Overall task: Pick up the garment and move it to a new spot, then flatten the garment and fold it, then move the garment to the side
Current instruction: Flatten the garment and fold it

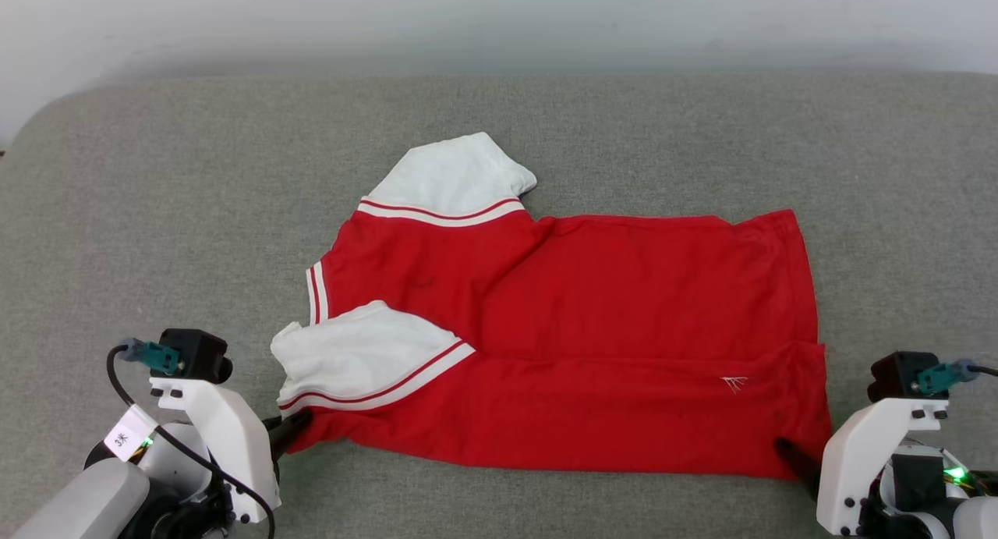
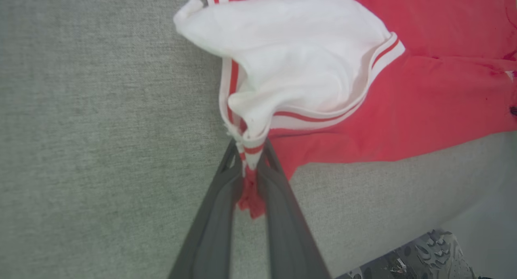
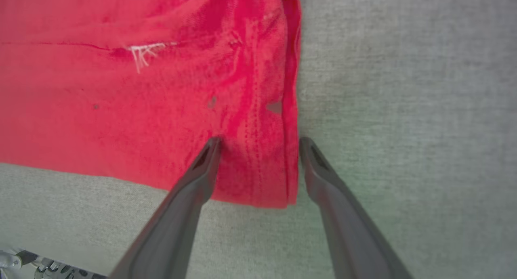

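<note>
My left pincer (image 2: pixel 249 160) is clenched on a bunched sleeve-side corner of the garment (image 1: pixel 608 320); my right pincer (image 3: pixel 259 143) stands spread, straddling its hem corner.

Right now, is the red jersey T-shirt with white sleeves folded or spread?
Partly folded: the red jersey T-shirt has near strip and white sleeve lapped over its body.

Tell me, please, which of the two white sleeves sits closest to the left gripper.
The near sleeve, folded onto the red body of the garment; the left gripper pinches fabric right at its striped trim. The far sleeve sticks out on the opposite side.
</note>
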You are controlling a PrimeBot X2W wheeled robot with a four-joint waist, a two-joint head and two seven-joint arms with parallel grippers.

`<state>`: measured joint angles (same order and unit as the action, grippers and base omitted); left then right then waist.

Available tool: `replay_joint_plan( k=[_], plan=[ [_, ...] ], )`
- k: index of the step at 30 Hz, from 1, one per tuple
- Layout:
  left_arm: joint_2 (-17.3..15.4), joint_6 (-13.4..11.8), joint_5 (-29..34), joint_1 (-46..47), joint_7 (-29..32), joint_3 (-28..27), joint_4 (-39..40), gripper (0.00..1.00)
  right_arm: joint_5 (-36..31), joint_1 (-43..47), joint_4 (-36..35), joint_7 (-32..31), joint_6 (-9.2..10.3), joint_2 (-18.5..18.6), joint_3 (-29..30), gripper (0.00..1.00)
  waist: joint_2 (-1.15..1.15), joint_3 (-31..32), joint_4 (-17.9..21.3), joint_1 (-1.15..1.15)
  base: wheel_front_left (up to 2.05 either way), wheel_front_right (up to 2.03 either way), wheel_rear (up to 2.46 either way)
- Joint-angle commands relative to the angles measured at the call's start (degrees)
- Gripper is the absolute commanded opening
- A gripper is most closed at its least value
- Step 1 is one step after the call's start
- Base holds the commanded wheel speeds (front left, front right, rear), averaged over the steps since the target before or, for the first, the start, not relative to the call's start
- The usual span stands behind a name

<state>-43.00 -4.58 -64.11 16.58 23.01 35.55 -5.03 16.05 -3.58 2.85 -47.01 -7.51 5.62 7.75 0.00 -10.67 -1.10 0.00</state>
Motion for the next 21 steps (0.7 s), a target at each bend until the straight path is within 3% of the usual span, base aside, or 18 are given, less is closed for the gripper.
replay_joint_plan(
  k=[1,3,4,5,6,13,21],
  plan=[
    [-0.2,-0.2,0.2,0.3,0.1,0.0,0.3,0.0,0.3,-0.7,0.9,-0.4,0.04,-0.1,-0.4,1.0,0.0,-0.5,-0.2,0.0,0.0,0.0,0.0],
    [-0.2,-0.1,0.2,0.3,0.0,0.0,0.6,0.0,0.8,-1.0,3.1,-1.4,0.04,-0.4,-1.4,1.0,0.0,-1.0,-0.3,0.0,0.0,0.0,0.0],
    [-0.3,-0.1,0.2,0.3,0.0,-0.1,0.6,0.0,1.2,-1.2,3.8,-1.9,0.04,-0.6,-1.7,0.89,0.0,-1.2,-0.3,0.0,0.0,0.0,0.0],
    [-0.3,-0.1,0.2,0.3,-0.2,-0.1,0.6,0.0,1.4,-1.5,4.4,-2.2,0.03,-0.8,-2.0,0.34,0.0,-1.4,-0.4,0.0,0.0,0.0,0.0],
    [-0.3,-0.1,0.2,0.2,-0.3,-0.2,0.6,0.0,1.7,-1.8,4.8,-2.4,0.02,-0.9,-2.2,0.0,0.0,-1.5,-0.3,0.0,0.0,0.0,0.0],
    [0.4,0.0,-0.6,-1.0,-0.9,0.0,-0.5,0.0,2.3,-3.0,4.0,-1.6,0.04,0.5,-2.0,0.0,0.0,0.5,0.0,0.0,0.0,0.0,0.0],
    [0.8,-1.1,-1.2,-4.6,-1.7,0.6,-0.9,0.0,4.0,1.1,0.6,-2.6,0.04,2.3,-3.5,0.0,0.0,7.3,-0.4,0.0,0.0,0.0,0.0]
  ],
)
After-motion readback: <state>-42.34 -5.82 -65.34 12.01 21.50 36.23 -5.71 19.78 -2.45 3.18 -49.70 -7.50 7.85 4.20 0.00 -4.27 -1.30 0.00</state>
